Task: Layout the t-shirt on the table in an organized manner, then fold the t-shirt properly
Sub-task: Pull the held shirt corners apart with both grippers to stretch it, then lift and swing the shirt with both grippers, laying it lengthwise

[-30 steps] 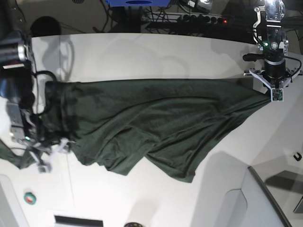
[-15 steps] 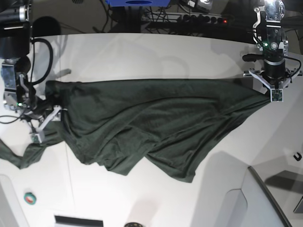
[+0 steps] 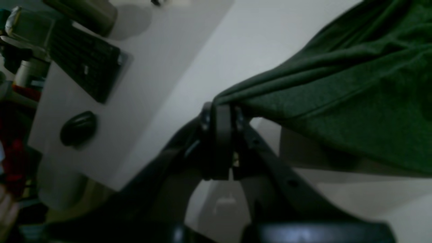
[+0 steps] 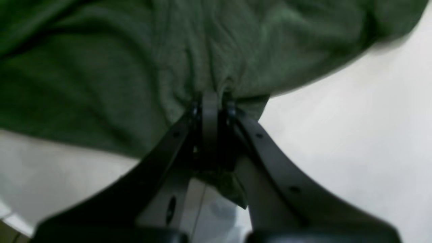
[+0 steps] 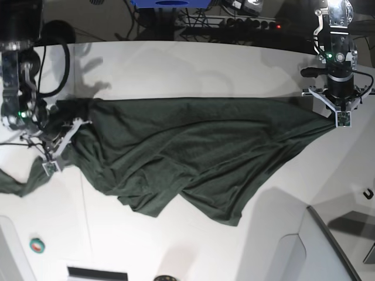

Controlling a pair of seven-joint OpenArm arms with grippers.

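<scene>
The dark green t-shirt (image 5: 193,152) lies crumpled and stretched sideways across the white table (image 5: 176,70). In the base view my left gripper (image 5: 340,120) is at the right, shut on the shirt's pulled-out corner. The left wrist view shows the left gripper (image 3: 219,113) pinching a point of the t-shirt (image 3: 354,101). At the left, my right gripper (image 5: 58,151) is shut on the shirt's bunched left edge. In the right wrist view the right gripper (image 4: 211,101) holds a gathered fold of the t-shirt (image 4: 135,67). A strip of cloth (image 5: 17,184) trails to the left border.
A grey angled panel (image 5: 328,246) sits at the front right corner. A small round green and red object (image 5: 37,245) lies at the front left. A power strip (image 5: 234,23) and cables run behind the table. A keyboard (image 3: 84,64) and mouse (image 3: 78,128) lie on a neighbouring desk.
My right gripper was open and has risen toward the shirt's left edge and shut on it. That edge has shifted a little toward the back. The left arm has not moved.
</scene>
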